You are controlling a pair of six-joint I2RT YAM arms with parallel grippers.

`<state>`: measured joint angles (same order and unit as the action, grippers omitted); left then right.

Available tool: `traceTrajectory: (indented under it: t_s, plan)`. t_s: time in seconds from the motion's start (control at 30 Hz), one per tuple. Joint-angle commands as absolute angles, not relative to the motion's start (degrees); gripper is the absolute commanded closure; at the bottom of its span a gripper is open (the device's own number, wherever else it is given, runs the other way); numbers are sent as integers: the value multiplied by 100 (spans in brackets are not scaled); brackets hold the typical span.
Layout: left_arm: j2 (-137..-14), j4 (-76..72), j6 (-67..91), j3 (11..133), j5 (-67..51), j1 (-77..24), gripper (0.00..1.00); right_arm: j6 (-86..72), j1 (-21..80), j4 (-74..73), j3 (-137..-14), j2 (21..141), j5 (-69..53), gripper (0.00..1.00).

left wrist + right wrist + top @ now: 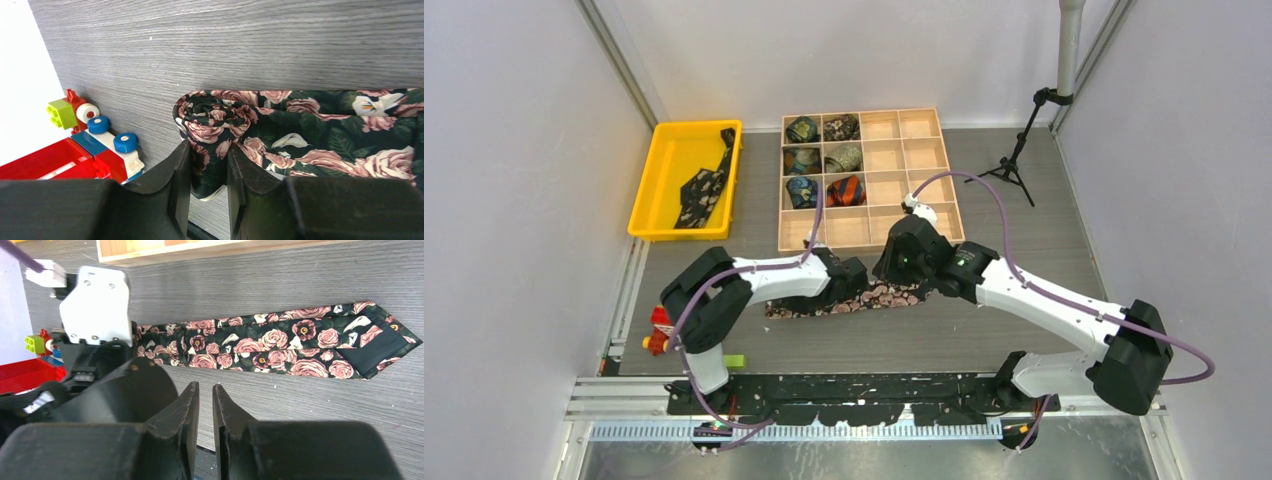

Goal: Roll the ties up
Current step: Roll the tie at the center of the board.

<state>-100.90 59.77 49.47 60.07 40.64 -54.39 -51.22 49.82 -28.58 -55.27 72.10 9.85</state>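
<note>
A dark tie with pink roses (869, 298) lies flat across the table, its wide pointed end to the right (280, 345). Its left end is coiled into a small roll (215, 117). My left gripper (209, 165) is shut on that roll, with fabric pinched between both fingers. In the top view the left gripper (849, 282) sits over the tie's left part. My right gripper (205, 390) hovers just short of the tie's near edge, jaws a narrow gap apart with nothing between them. A second dark tie (702, 188) lies in the yellow bin (649, 180).
A wooden compartment box (902, 170) behind the tie holds several rolled ties (824, 160) in its left cells. Toy bricks (100, 145) sit close to the left of the roll. A green brick (734, 360) lies near the left base. A tripod (1014, 160) stands at the back right.
</note>
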Motion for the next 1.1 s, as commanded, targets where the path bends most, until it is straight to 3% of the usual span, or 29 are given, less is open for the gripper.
traceTrajectory:
  t_s: [0.0,0.2,0.53,1.07]
  plan:
    - [-10486,5608,5335,6265,3958,-5573,73,-5208,4954,-2920,-5491,6927,1230,78]
    - [-10696,5227,5266,6301,3536,-5669,71,-5268,4953,-2962,-5492,6806,1256,78]
    - [-10330,4730,4871,6157,3011,-5669,54,-5276,4949,-3156,-5723,6818,1279,78]
    - [-8915,4629,4545,5843,2889,-5556,46,-5218,4955,-3402,-6522,7169,1261,78]
